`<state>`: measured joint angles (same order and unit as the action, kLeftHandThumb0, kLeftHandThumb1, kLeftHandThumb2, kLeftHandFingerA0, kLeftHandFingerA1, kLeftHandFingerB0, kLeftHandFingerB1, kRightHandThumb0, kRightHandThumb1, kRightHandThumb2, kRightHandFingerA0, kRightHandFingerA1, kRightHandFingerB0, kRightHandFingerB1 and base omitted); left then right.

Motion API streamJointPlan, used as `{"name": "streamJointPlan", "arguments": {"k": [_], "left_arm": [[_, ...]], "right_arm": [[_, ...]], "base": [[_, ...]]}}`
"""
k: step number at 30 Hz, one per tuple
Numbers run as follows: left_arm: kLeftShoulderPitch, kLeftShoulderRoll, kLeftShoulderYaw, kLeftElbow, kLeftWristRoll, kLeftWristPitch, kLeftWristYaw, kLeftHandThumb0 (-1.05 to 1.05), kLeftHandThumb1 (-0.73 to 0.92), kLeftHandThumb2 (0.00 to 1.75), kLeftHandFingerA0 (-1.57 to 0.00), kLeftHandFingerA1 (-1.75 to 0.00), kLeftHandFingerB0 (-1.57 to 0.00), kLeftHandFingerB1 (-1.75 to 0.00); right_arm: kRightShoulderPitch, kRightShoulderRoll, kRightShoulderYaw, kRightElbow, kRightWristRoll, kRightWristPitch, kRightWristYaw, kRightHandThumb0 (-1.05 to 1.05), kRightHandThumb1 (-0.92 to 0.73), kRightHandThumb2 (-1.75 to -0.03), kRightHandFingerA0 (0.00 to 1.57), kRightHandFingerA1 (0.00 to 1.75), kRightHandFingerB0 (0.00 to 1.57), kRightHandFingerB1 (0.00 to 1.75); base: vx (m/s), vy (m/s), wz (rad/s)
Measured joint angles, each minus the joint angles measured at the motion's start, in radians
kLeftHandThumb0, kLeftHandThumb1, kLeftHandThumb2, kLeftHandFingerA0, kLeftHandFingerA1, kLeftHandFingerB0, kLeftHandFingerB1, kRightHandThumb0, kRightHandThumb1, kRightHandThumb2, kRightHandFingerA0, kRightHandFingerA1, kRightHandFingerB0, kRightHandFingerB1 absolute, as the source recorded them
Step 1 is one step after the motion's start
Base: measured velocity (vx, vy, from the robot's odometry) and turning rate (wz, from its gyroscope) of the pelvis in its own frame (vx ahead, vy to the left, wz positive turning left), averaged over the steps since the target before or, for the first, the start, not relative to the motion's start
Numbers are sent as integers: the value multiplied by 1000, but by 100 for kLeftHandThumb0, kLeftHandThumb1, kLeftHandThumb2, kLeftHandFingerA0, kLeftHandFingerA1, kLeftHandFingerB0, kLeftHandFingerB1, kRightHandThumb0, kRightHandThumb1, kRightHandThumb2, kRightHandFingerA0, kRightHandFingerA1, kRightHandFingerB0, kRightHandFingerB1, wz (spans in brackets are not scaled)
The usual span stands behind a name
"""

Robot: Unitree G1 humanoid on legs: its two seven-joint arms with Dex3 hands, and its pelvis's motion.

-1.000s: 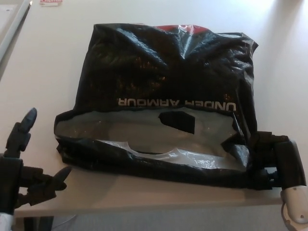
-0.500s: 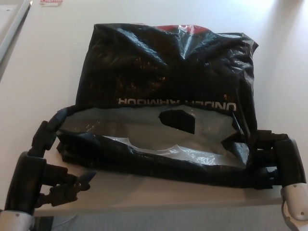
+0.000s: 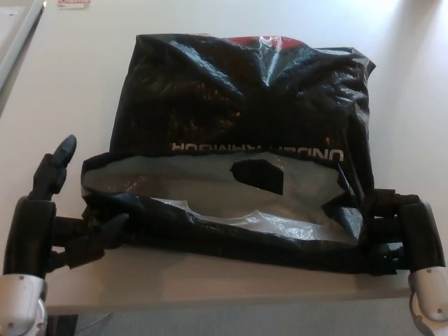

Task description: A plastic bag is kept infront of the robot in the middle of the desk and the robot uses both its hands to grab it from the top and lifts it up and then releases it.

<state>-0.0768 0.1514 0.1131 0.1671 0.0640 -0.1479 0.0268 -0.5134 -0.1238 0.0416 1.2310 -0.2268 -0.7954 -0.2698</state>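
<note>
- Head view: the black plastic bag lies flat in the middle of the pale desk, its open mouth toward six o'clock at the near edge, white lettering reading upside down across its middle and a handle cut-out just below the print.
- Head view: the left hand sits at about eight o'clock of the bag, at the mouth's left corner. Its fingers are spread wide and hold nothing; one points up toward twelve, and a lower one reaches toward three, touching or nearly touching the rim.
- Head view: the right hand is at about four o'clock, pressed against the mouth's right corner. The black fingers merge with the black plastic, so I cannot tell whether they are clamped on it or only resting there.
- Head view: at eleven o'clock, well apart from the bag, a small red-and-white item lies at the desk's far edge.
- Judgement: the step in hand is the grasp. To do it well, the left hand should slide toward three until the rim sits between thumb and fingers, pinch both layers, and only then should both hands rise together, level, so the mouth does not slip out.
</note>
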Motion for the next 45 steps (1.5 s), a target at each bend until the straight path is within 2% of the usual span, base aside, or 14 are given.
{"name": "streamJointPlan", "arguments": {"k": [13,20,21,23,24,28,30,31,34,35,36,41,43,45], "left_arm": [[-22,21,36,82,6,1,11,-42,44,69,-7,-28,0,-17],[-22,17,38,78,-13,3,-6,-39,49,58,-7,-23,-1,-21],[-22,15,38,77,-17,4,-11,-43,33,73,-1,-31,0,-32],[-22,13,38,76,-28,6,-22,-46,33,73,0,-29,0,-31],[-23,11,38,73,-35,11,-30,-48,33,72,-3,-32,0,-30],[-31,12,33,64,-48,27,-54,-48,48,57,-15,-28,-2,-25],[-37,11,29,58,-49,40,-60,-48,49,55,-19,-28,-1,-29],[-43,10,25,51,-51,50,-64,-47,48,58,-19,-30,-3,-24],[-52,4,13,33,-56,72,-73,-52,36,71,-13,-41,0,-27],[-54,1,10,29,-58,78,-76,-53,35,71,-13,-41,0,-27],[-57,-1,7,24,-61,86,-80,-52,35,70,-14,-41,-1,-28],[-70,-8,-18,-3,-66,131,-86,-51,44,67,-13,-32,-3,-22],[-75,-9,-25,-11,-67,155,-86,-53,41,67,-10,-28,-2,-25],[-86,-5,-32,-13,-67,185,-92,-50,31,72,-7,-33,0,-34]], "right_arm": [[4,0,4,-3,-3,1,-10,-104,-67,-104,150,148,139,141],[3,1,4,-3,-2,2,-11,-72,-42,-107,157,151,156,148],[3,1,4,-3,-1,2,-10,-72,-42,-107,157,151,156,148],[3,1,3,-3,-1,2,-9,-74,-44,-108,157,152,156,149],[3,1,2,-2,-1,2,-8,-102,-66,-103,151,148,140,141],[2,1,1,-1,-1,1,-7,-101,-65,-102,149,148,139,142],[2,1,1,-1,-1,1,-7,-73,-42,-106,157,151,154,147],[2,2,0,-1,-1,1,-6,-102,-66,-102,149,148,139,142],[2,2,-1,-1,-1,1,-5,-102,-66,-102,149,148,139,142],[2,2,-1,-1,-1,1,-6,-73,-43,-108,157,152,155,149],[2,2,-1,-1,-1,0,-6,-100,-65,-103,150,149,141,143],[2,3,-3,-1,0,3,-7,-105,-68,-103,151,149,139,141],[1,6,-10,-1,4,5,-2,-72,-40,-106,157,151,157,149],[1,8,-16,0,8,5,3,-100,-64,-105,152,149,143,142]], "base": [[0,0,0],[0,0,0],[0,0,0],[0,0,0],[0,0,0],[0,0,0],[0,0,0],[0,0,0],[0,0,0],[0,0,0],[0,0,0],[0,0,0],[0,0,0],[0,0,0]]}}
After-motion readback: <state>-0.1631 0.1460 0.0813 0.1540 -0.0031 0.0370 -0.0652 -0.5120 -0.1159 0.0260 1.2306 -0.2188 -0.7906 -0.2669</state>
